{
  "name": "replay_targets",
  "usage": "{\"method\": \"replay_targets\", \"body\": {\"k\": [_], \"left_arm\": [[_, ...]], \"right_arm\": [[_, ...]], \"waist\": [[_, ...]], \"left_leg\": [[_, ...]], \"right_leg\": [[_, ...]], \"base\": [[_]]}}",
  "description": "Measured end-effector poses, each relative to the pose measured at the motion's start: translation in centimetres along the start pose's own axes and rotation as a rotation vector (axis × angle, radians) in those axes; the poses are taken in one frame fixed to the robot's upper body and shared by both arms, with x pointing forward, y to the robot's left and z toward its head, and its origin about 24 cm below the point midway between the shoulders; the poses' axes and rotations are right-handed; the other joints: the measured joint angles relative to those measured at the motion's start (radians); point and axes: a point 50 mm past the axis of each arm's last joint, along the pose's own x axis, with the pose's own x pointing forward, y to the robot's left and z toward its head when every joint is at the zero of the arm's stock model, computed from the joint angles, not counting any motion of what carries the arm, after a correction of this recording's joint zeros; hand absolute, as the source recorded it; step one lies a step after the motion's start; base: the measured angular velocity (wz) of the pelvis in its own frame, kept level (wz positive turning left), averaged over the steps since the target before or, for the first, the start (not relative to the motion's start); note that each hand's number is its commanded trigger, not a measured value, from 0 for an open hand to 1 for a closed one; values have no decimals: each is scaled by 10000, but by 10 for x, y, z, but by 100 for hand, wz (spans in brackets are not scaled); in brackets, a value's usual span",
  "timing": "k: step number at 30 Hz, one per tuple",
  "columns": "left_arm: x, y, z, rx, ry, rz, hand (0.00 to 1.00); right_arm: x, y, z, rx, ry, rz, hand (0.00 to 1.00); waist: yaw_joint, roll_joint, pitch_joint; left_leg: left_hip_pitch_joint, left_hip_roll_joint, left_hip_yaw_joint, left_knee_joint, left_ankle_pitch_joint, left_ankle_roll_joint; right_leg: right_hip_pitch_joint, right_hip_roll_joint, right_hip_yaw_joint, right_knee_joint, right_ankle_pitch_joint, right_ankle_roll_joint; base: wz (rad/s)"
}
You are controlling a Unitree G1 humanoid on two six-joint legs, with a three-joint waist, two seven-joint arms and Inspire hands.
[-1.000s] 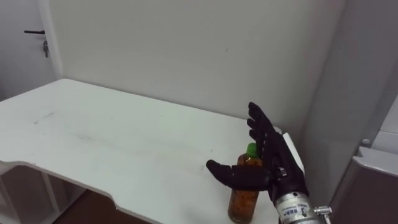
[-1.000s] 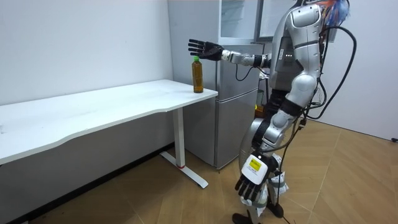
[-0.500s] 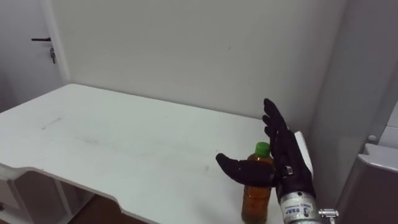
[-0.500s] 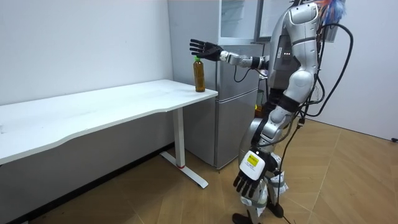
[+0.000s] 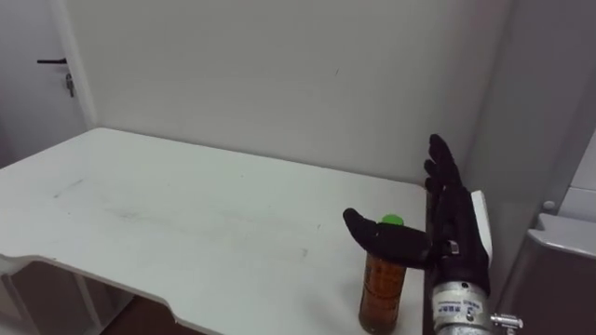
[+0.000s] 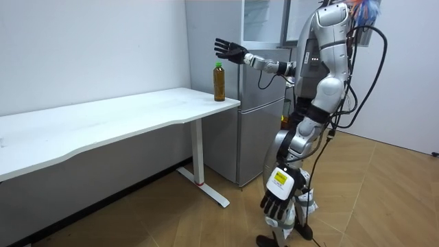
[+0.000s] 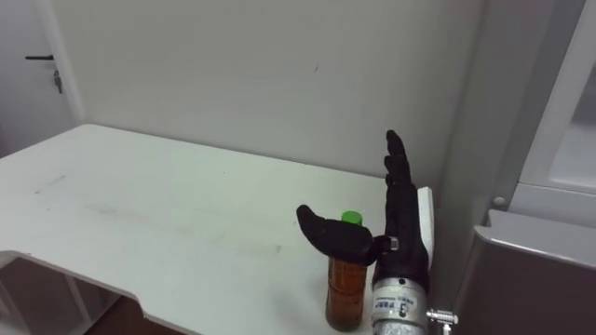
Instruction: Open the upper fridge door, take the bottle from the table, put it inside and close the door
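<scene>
An amber bottle (image 5: 380, 288) with a green cap stands upright on the white tabletop (image 5: 186, 214), near its right end and close to the front edge. The right hand (image 5: 456, 233) is held up just to the right of the bottle. Its fingers (image 5: 438, 158) are straight, close together and pointing upward, and its thumb (image 5: 372, 234) stretches out to the left across the front of the cap. From the eye views it is hard to say whether the thumb touches the cap or only passes in front of it. Nothing is curled round the bottle.

In the room view the robot stands upright on the wooden floor at the end of the tabletop, next to the grey fridge (image 6: 260, 137). Its right arm reaches out towards the bottle, and the hand shows a little higher than the cap. The left hand (image 6: 276, 204) hangs low beside the leg, and its fingers appear loose and relaxed. A door (image 5: 28, 74) with a dark handle shows at the far left, beyond the tabletop.
</scene>
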Motion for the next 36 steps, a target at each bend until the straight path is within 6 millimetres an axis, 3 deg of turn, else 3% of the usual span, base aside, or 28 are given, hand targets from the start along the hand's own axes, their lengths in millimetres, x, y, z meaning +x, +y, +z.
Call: {"method": "replay_targets", "body": {"k": [14,19,36], "left_arm": [[0,0,0,-6,-11,53,0],[0,2,4,-73,-189,85,0],[-1,4,7,-101,-241,188,0]], "right_arm": [[0,0,2,70,-92,-109,0],[-4,4,0,17,11,308,0],[-16,-4,-53,-1392,2219,1143,0]], "waist": [[-23,-43,-32],[-60,8,2],[-8,-35,-30]], "left_leg": [[14,-5,2,-45,16,0],[-7,-2,-3,-35,16,0],[-206,-4,27,20,31,15]], "right_leg": [[2,-3,-34,1,1,0],[-1,-8,-67,-1,1,0],[-195,-20,-140,24,5,-1]], "base": [[0],[0],[1]]}}
